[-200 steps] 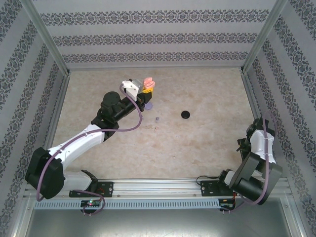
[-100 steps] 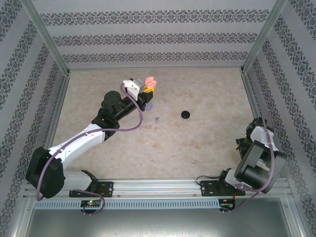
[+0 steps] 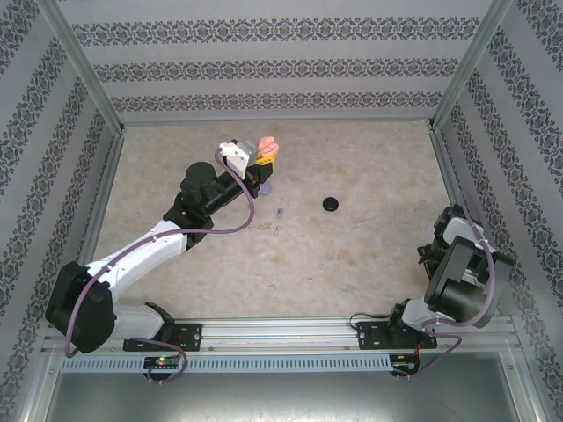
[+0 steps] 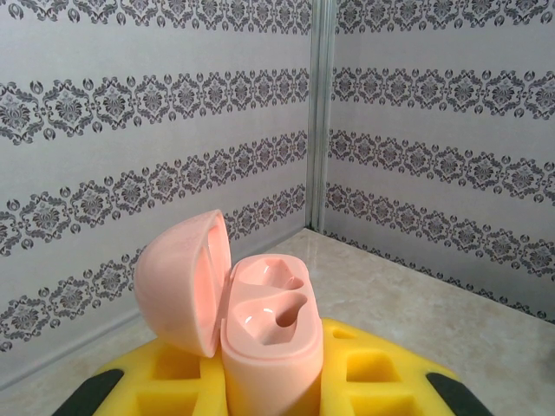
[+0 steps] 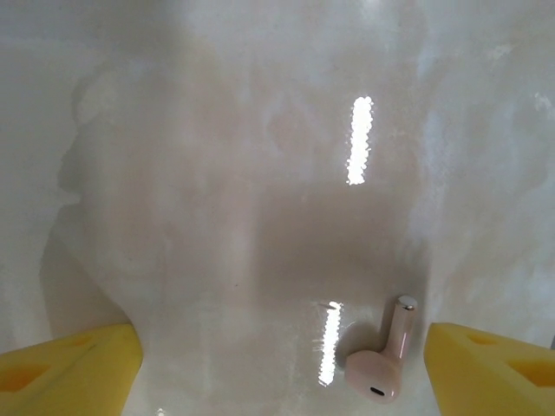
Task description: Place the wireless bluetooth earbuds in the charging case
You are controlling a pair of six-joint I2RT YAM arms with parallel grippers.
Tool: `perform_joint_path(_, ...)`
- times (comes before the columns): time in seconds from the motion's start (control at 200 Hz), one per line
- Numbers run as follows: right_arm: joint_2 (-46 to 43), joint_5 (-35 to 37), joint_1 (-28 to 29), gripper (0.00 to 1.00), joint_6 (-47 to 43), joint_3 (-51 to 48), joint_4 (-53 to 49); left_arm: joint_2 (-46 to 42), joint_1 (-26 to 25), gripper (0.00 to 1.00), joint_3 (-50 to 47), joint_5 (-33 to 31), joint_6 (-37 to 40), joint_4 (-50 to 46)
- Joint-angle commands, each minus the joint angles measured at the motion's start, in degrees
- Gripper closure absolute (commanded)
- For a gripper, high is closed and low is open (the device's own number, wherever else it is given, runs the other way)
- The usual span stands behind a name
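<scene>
Right arm drew its elbow in near the tabletop's right edge while the left arm held its pose.
That shift left the right end effector [image 5: 282,368] hanging close above the tabletop [image 3: 369,264], jaws spread wide and nothing gripped, with a pink earbud [image 5: 379,364] lying flat between its yellow pads, much nearer one pad than the other. The left end effector [image 3: 261,156] was clamped on the pink charging case [image 4: 264,329], held aloft over the far half of the tabletop, left of centre, lid swung open and both sockets empty. It looked like the approach to a pick: the earbud still had to be grasped and carried across to the waiting case.
</scene>
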Motion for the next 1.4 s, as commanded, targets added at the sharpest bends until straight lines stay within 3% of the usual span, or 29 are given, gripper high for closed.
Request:
perform_joint_path(0.0, 1.21, -2.98, 3.00, 0.14, 1.35, 1.33, 1.76, 0.04, -0.64, 1.00, 1.86, 0.00, 1.38, 0.78)
perform_joint_path(0.315, -1.79, -7.07, 8.88, 0.14, 5.11, 0.41, 3.28, 0.54, -0.64, 1.00, 2.47, 0.58, 1.15, 0.75)
perform_joint_path(0.525, -8.34, -11.36, 8.80, 0.16, 5.84, -2.16, 6.33, 0.30, -0.71, 1.00, 2.59, 1.00, 0.37, 0.75)
perform_joint_path(0.739, -11.82, -10.14, 8.58, 0.16, 5.16, -1.99, 4.26, -0.12, -0.82, 1.00, 2.43, 0.96, -0.19, 1.01)
perform_joint_path(1.094, -11.32, -7.83, 4.01, 0.15, 4.41, -6.21, 3.01, -0.78, -0.85, 1.00, 2.40, 0.93, 0.45, 0.30)
perform_joint_path(1.394, -8.36, -8.11, 3.89, 0.15, 3.29, -7.08, 5.49, -0.19, -0.85, 1.00, 2.66, 0.89, 0.45, 0.25)
